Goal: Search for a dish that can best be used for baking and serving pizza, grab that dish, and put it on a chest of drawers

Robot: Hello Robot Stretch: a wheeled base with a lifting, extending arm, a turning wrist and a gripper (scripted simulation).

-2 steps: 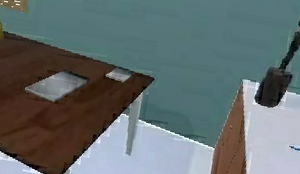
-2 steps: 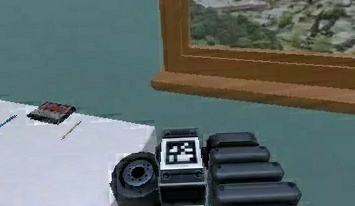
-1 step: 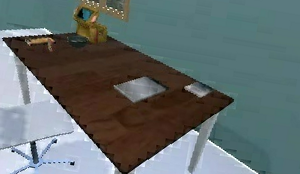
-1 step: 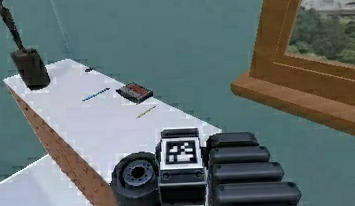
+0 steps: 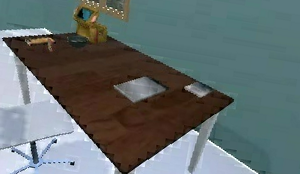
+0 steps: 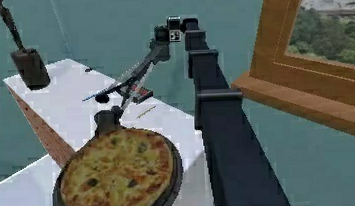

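- One dark round pizza pan [image 6: 117, 174], with a pizza in it, is held up by the gripper above the white-topped cabinet [image 6: 65, 91] at the arm side view's bottom left, near the cabinet's front edge.
- I see the gripper [image 6: 105, 94] at the pan's short handle [image 6: 106, 119]; its fingers hold it.
- Risk, as I judge it: the pan is near the edge, so a nudge from the arm [image 6: 221, 119] could slide it off.
- The utensil holder [image 6: 30, 67] stands well apart; a wide swing could topple it.

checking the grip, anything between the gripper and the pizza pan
Nothing visible does. The gripper holds the pizza pan by its handle, bare white top around it; the dark holder stands well off at the arm side view's left.
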